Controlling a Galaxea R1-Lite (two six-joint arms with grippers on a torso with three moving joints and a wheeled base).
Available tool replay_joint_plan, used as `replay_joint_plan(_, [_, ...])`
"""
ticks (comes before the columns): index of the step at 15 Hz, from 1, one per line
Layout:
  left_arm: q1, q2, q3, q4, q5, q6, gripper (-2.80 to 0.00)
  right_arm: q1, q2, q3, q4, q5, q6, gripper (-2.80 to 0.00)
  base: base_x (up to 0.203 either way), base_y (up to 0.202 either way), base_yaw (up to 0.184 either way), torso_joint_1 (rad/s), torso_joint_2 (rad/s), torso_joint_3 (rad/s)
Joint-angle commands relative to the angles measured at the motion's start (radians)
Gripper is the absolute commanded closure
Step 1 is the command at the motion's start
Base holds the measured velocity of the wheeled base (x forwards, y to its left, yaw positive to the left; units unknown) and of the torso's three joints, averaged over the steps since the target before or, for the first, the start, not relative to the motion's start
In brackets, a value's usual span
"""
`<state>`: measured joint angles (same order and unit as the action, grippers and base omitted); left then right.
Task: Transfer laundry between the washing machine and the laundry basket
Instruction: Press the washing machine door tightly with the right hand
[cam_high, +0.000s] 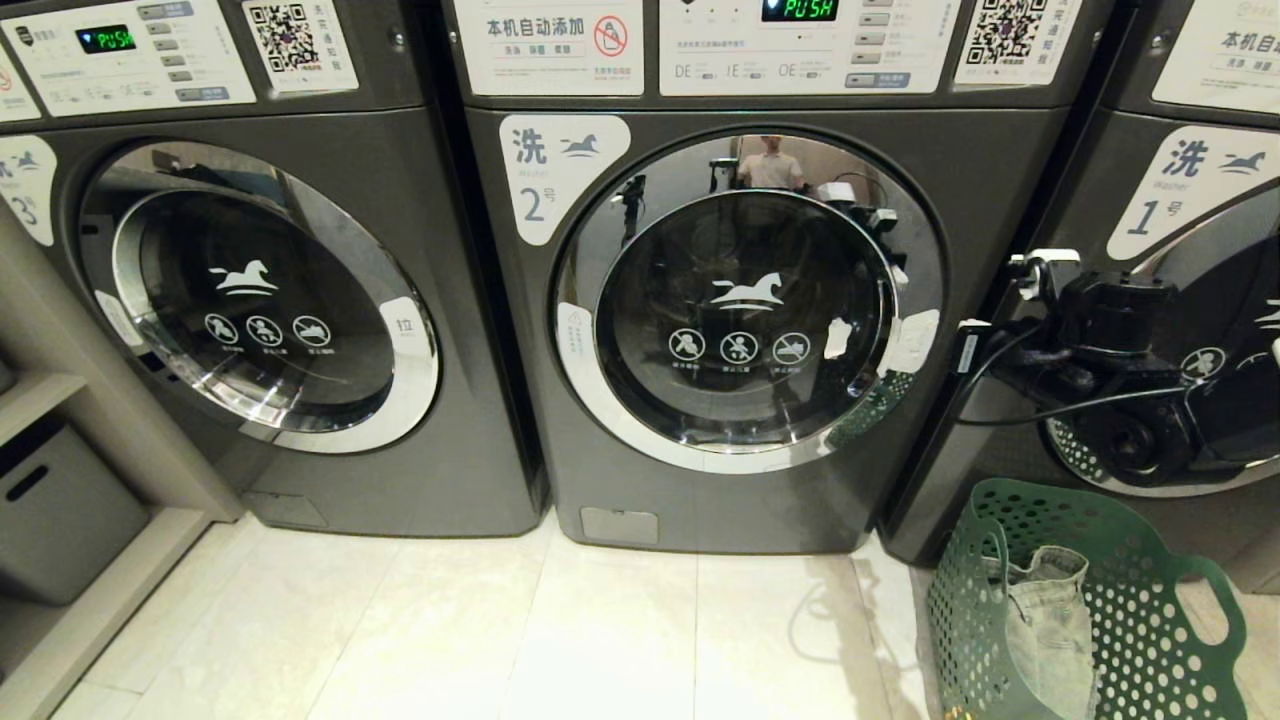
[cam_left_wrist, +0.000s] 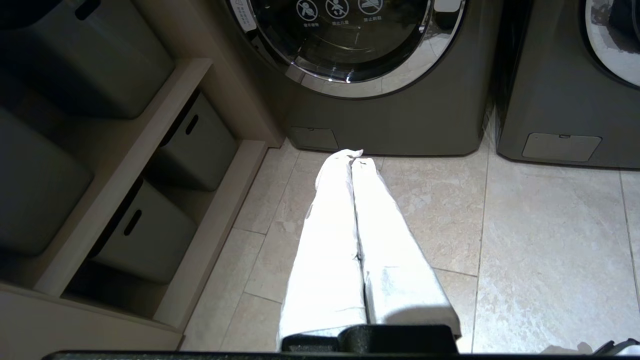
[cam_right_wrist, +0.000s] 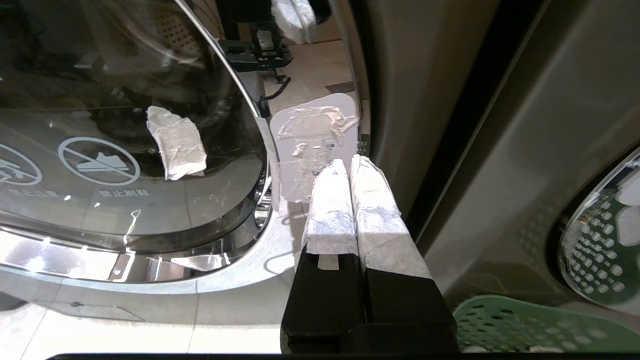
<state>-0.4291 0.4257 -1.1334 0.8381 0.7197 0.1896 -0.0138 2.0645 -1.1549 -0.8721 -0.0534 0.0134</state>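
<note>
Dark grey steel fronts fill the head view: washer 2 (cam_high: 700, 330) stands in the middle with its chrome-ringed door (cam_high: 745, 305) closed, between washer 3 (cam_high: 250, 290) and washer 1 (cam_high: 1180, 300). On the pale tile floor (cam_high: 500, 640), low and to the right of washer 2, stands the green basket (cam_high: 1150, 620), holding a grey-beige denim garment (cam_high: 1050, 620) that slumps against its near wall (no other laundry shows). The right gripper (cam_right_wrist: 350, 162) is up at the door's right edge, its taped fingers (cam_right_wrist: 327, 210) pressed together with nothing between them; their tips are still short of a worn white sticker (cam_right_wrist: 312, 145) on the chrome ring. The basket's rim sits below and to one side of those jaws. The left gripper (cam_left_wrist: 351, 156) hangs over the floor, jaws together and empty, pointing toward a washer's base with shelved grey bins (cam_left_wrist: 145, 235) off to its side.
</note>
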Motion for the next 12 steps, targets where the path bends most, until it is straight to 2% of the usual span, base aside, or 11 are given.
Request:
replay_joint_plan(1, [0.043,-0.009,-0.001,0.005,-0.016,0.002,0.00,-0.004,0.054,-0.038,-0.006,0.000,0.000,0.00,0.000,0.000,0.000,0.000,0.00,0.000])
replay_joint_plan(6, [0.191,-0.052,-0.002,0.039,-0.132,0.003,0.00,-0.019,0.168,-0.207,-0.007,-0.012,0.004,0.00,0.000,0.000,0.000,0.000,0.00,0.000])
replay_joint_plan(12, [0.306,-0.075,-0.018,0.072,-0.246,0.007,0.00,-0.017,0.198,-0.244,-0.008,0.003,0.014,0.00,0.000,0.000,0.000,0.000,0.00,0.000])
